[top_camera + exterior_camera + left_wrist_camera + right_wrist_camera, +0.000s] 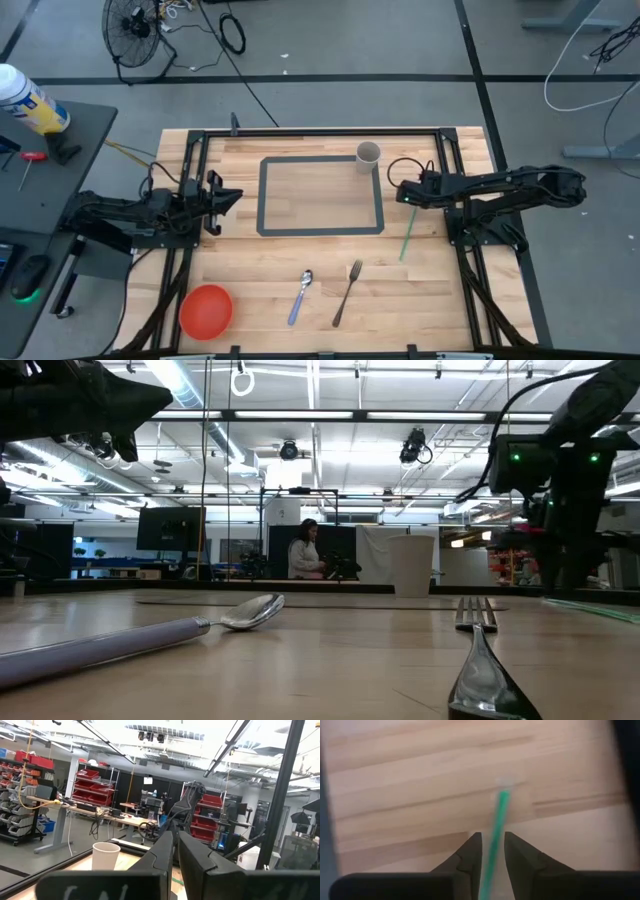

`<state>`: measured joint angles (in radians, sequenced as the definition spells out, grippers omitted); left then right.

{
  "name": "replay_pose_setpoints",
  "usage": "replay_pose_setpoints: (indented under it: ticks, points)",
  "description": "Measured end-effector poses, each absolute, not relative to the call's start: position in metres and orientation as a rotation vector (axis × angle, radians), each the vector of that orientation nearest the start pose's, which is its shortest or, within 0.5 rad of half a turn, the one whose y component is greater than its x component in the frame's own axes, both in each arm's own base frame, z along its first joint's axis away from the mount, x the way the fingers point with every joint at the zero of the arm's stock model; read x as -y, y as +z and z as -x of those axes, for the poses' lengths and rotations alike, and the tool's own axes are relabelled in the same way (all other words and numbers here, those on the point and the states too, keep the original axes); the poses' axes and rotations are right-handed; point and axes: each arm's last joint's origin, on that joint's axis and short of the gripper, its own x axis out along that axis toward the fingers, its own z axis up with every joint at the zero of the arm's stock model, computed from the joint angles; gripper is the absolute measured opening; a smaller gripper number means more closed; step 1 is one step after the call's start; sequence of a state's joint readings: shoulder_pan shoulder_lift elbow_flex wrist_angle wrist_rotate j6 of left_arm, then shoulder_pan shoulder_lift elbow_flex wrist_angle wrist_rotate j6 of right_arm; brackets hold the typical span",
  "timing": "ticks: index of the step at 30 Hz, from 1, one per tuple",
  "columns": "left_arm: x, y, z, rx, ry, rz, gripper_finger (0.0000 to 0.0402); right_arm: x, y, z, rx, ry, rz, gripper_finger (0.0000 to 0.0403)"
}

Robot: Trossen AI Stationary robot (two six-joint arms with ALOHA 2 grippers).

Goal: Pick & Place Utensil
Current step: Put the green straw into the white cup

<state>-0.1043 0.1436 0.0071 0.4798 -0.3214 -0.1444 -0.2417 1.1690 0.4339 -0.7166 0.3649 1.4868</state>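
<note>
Right claw (492, 851) is part open just over the green straw (409, 232), over the table's (420, 300) right side; I'm judging it light, bendy, slippery. Left claw (175, 851) is waiting closed.

Green straw (409, 232): it's lying slanted by the table's right side, top end under the part-open right gripper (403, 192) fingers, lower end toward the near edge.
Spoon (300, 296): blue handle, flat, near front edge.
Fork (346, 291): metal, flat, just right of your spoon.
Paper cup (368, 154): upright, far side.
</note>
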Motion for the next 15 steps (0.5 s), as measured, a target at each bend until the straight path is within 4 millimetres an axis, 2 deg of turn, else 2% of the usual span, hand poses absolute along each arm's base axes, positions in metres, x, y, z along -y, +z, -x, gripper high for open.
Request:
replay_pose_setpoints:
  ticks: [15]
  points:
    - [0.0012,0.1998,-0.0996,0.355,0.191,0.215,0.0032,0.0446,0.125,-0.1417,-0.803,-1.409,-1.093,0.0087]
